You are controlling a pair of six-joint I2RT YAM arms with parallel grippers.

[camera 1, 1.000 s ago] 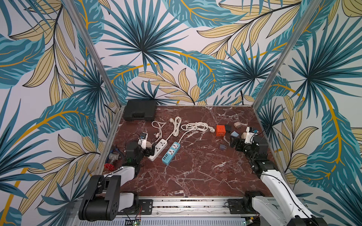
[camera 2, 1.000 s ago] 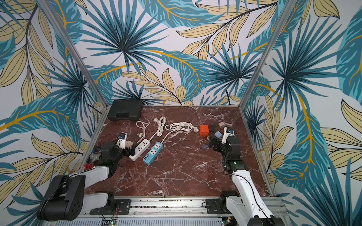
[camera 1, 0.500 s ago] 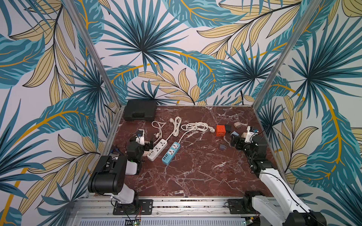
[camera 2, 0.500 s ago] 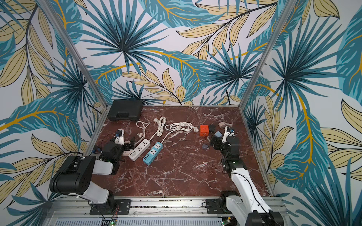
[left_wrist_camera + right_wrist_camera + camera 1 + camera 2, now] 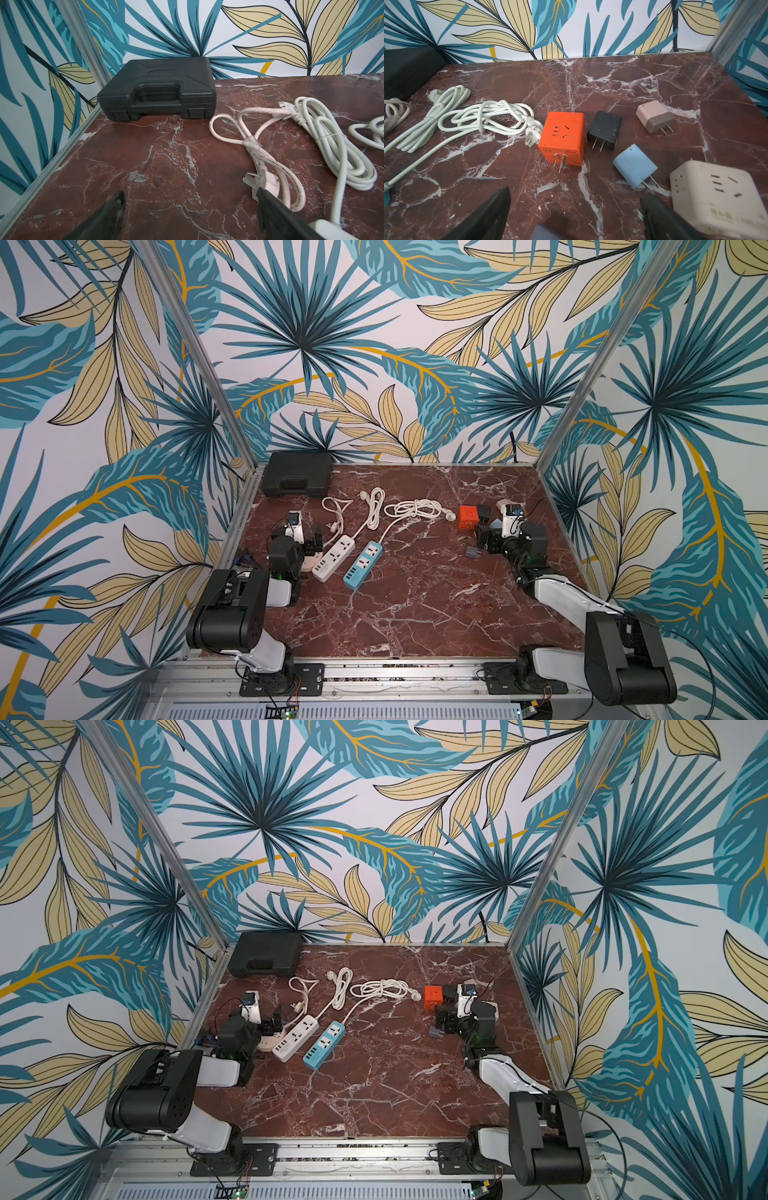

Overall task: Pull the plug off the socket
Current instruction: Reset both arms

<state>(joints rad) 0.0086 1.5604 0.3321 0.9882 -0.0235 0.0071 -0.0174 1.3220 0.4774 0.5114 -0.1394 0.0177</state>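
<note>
A white power strip point(image 5: 334, 558) and a blue power strip point(image 5: 362, 565) lie left of centre, their white cords coiled behind them. No plug sits in either strip's sockets in both top views. A loose white plug point(image 5: 264, 182) lies with bare prongs beside one finger of my left gripper point(image 5: 190, 199), which is open just left of the white strip. My right gripper point(image 5: 575, 199) is open at the right, over a grey-blue adapter. Ahead of it are an orange cube socket point(image 5: 562, 138), a white cube socket point(image 5: 716, 197) and loose black point(image 5: 605, 129), pink point(image 5: 654, 118) and blue point(image 5: 635, 166) plug adapters.
A black carry case point(image 5: 297, 475) sits in the back left corner. A grey-blue adapter point(image 5: 471, 551) lies just under my right gripper. Metal frame posts and patterned walls close in three sides. Small blue and red items point(image 5: 245, 562) lie by the left rail.
Both arms have raised their elbows at the front of the table. My left wrist has shifted slightly toward the back. Both grippers stay open.
</note>
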